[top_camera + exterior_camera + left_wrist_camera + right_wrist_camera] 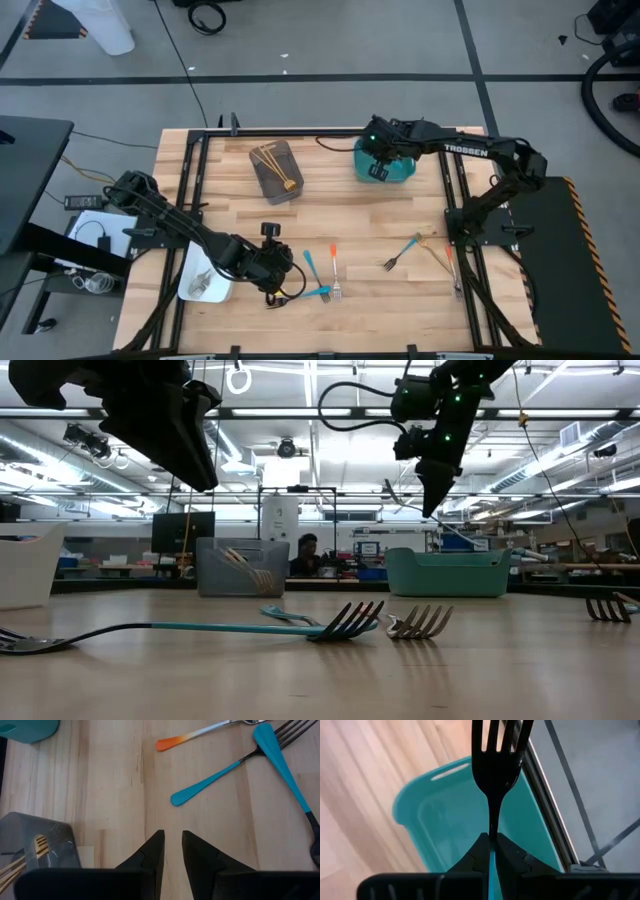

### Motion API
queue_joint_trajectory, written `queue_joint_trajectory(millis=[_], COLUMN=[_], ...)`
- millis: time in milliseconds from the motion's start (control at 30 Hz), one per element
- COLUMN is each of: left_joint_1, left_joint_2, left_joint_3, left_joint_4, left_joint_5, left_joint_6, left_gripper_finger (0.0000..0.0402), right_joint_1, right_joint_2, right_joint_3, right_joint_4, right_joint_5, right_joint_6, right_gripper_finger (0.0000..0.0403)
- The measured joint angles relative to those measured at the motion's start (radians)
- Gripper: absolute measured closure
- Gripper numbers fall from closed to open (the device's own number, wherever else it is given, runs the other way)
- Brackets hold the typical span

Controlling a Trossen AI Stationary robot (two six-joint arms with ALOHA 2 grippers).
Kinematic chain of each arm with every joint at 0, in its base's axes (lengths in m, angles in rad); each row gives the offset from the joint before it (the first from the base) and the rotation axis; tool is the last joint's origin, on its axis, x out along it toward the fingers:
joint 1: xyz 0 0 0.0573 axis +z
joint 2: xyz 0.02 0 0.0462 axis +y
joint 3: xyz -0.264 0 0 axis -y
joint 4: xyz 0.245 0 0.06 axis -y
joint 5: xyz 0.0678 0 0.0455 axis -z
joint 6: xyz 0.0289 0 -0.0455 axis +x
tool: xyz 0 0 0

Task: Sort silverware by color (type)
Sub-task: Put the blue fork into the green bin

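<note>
From above, the right gripper (383, 160) hangs over the teal tray (400, 170) at about one o'clock on the table (340, 215). The left gripper (283, 282) sits low at about seven o'clock, just beside two blue-handled forks (312, 270) and an orange-handled fork (334, 268). The grey tray (277, 172) at eleven o'clock holds gold forks (272, 160); the white tray (205, 280) lies at eight o'clock. More forks (405, 252) lie at four o'clock, among them another orange-handled one (452, 266).

At table height, a blue-handled fork (200, 628) lies across the foreground, handle end crossing another fork's (420, 624) tines. The right gripper (432, 500) hangs above the teal tray (447, 572).

The left wrist view shows that gripper's fingers (150, 857) parted by a narrow gap with bare wood between them — released, gripping nothing. Beyond them lie the two blue handles (210, 779) and an orange handle tip (170, 742).

The right wrist view shows the right gripper (491, 847) clenched on the blue handle of a dark-tined fork (498, 765) — tines pointing away, directly over the teal tray (445, 820).
</note>
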Motion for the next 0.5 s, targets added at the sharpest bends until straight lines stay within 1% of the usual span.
queue_joint_trajectory(millis=[233,500], left_joint_1=[0.000,0.001], left_joint_2=[0.000,0.000], left_joint_3=[0.000,0.000], left_joint_4=[0.000,0.000], left_joint_5=[0.000,0.000], left_joint_6=[0.000,-0.001], left_gripper_finger=[0.0327,0.0327], right_joint_1=[-0.056,-0.107], right_joint_2=[0.000,0.000], right_joint_3=[-0.005,-0.114], right_joint_4=[0.011,0.109], right_joint_5=[-0.025,-0.028], right_joint_6=[-0.009,-0.040], right_gripper_finger=[0.0379,0.0379])
